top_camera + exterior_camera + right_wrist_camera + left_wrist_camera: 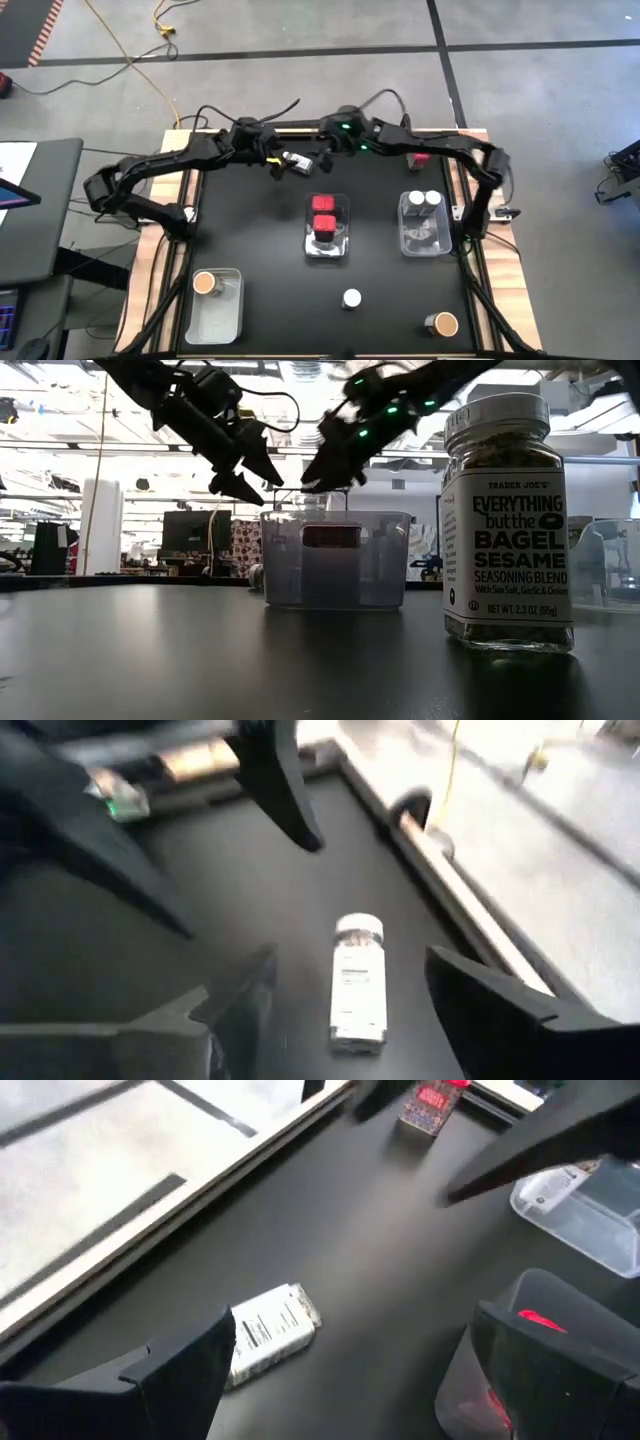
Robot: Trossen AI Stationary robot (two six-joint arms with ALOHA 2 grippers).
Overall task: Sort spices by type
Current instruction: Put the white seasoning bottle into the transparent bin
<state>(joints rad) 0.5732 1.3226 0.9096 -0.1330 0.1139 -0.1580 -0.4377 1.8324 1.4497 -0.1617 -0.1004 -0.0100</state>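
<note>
Black worktop (260, 260): it carries three clear bins and the spices.
White-lidded jar lying down (297, 160): at the far edge, between the two pincers; both wrist views show it flat on its side.
Left pincer (277, 167): wide open, holding nothing, just beside that jar.
Right pincer (322, 160): wide open too, holding nothing, on the jar's other side.
Low view only: the words on the near jar (508, 520), "Everything but the Bagel".
Red ones: two in the middle bin (327, 238), one at the far edge (419, 158).
White-lidded jars: two in the right bin (424, 228).
Brown-topped jars: one in the left bin (214, 305), one loose (444, 324).
</note>
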